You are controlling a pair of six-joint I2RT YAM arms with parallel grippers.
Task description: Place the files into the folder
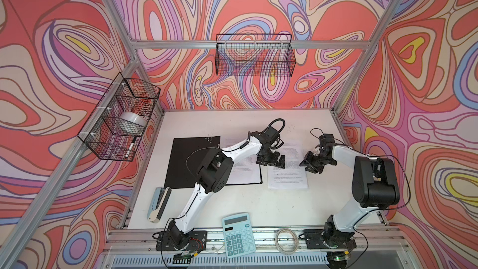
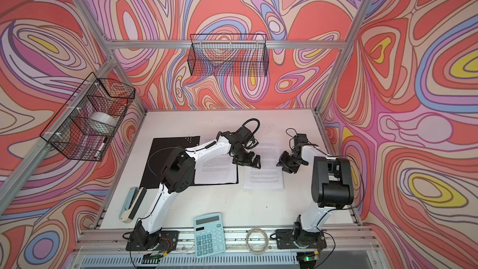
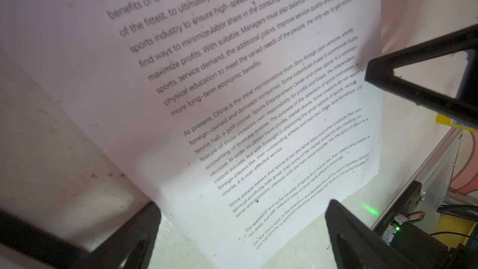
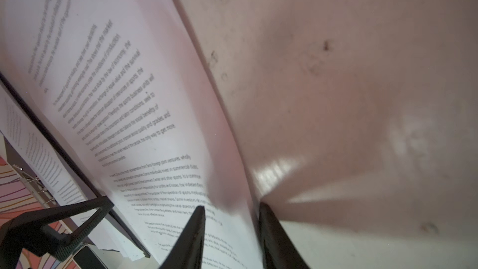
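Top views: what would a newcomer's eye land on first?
The swirling red, pink and purple walls dominate on every side. On the white table, a black folder lies open left of centre, and a loose printed sheet lies just right of it, with the left claw and right claw poised at its two sides. A teal calculator sits at the front edge.

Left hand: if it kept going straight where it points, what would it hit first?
Most likely the loose printed sheet lying on the table; the left hand points down at it. How near is unclear.
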